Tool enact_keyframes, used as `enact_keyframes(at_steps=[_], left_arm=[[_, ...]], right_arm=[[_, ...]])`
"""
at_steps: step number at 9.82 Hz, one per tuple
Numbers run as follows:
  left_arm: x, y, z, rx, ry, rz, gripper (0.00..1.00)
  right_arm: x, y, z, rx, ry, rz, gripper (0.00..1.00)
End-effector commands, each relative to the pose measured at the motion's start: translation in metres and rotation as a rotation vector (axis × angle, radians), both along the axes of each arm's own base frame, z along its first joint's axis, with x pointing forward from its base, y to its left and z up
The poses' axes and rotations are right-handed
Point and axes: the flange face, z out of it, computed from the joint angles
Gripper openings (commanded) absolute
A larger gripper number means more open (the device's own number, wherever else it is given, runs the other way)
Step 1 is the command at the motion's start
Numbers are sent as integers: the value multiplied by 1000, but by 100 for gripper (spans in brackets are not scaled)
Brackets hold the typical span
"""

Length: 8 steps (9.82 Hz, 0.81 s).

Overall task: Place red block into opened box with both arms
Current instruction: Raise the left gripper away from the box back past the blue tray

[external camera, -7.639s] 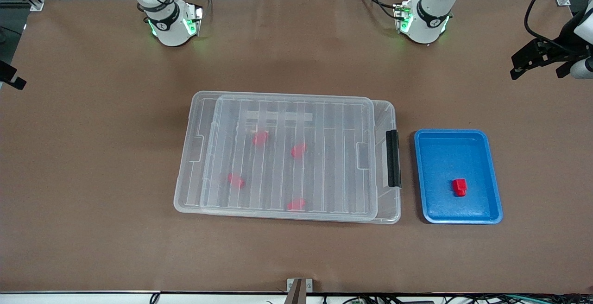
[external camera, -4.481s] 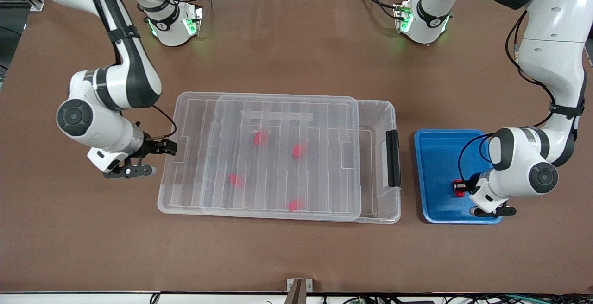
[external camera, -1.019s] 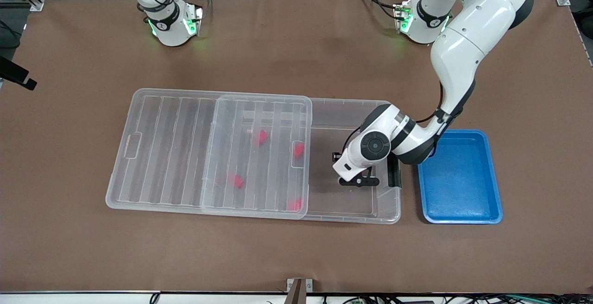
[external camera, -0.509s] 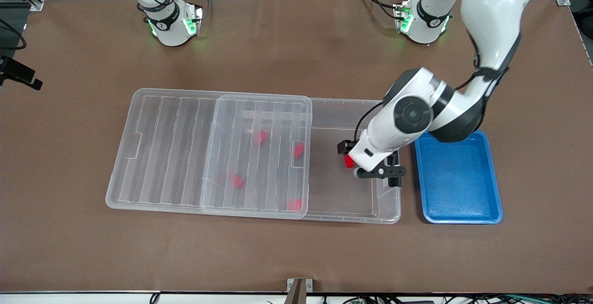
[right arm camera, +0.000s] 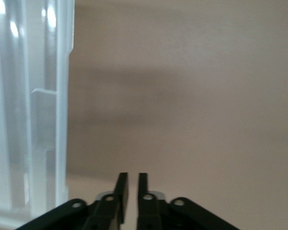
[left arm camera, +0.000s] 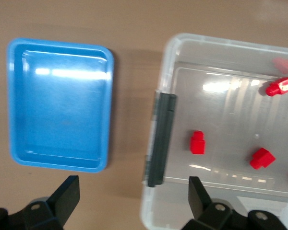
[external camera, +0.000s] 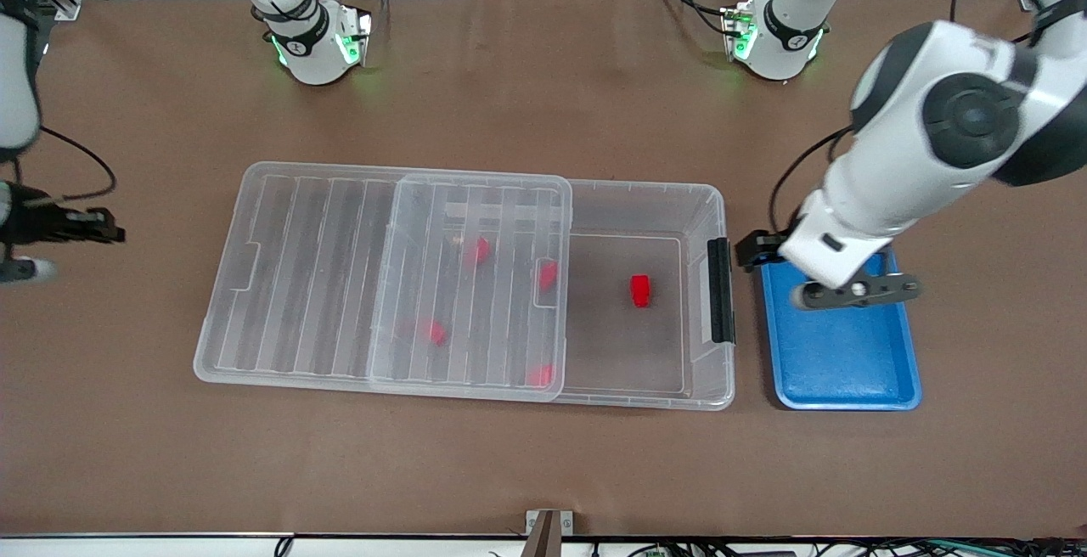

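Red block (external camera: 640,290) lying in the box (external camera: 712,200) beside its black latch (external camera: 721,290), my left gripper (external camera: 768,255) spread empty over the blue tray (external camera: 849,370), my right gripper (external camera: 102,227) pinched together over bare table (external camera: 543,90) past the lid (external camera: 297,277).

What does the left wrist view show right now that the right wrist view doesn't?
Only the left wrist view shows the red block lying in the box's uncovered end, the black latch, two other red blocks, the empty blue tray and the open left gripper. Only the right wrist view shows the shut right gripper over bare table. Both show clear plastic of the box.
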Motion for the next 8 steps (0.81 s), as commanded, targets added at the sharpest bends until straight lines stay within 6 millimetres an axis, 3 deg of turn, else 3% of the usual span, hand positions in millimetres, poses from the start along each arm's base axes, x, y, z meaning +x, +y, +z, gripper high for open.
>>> enact_keyframes(at_steps=[1, 2, 4, 5, 6, 8], left_arm=[[-3, 53, 21, 34, 4, -41, 100], [-11, 68, 43, 58, -21, -56, 100], [-22, 76, 72, 84, -67, -79, 100], [-27, 85, 82, 96, -78, -77, 100], [-32, 110, 92, 133, -74, -99, 100], [-50, 130, 103, 99, -61, -102, 100]], right_arm=[[-19, 36, -48, 64, -27, 38, 0], [-22, 44, -60, 61, -33, 46, 0], [-27, 52, -72, 86, -24, 40, 0], [-26, 60, -72, 92, -25, 50, 0], [-24, 74, -72, 116, -27, 54, 0], [-23, 90, -71, 137, -27, 64, 0]])
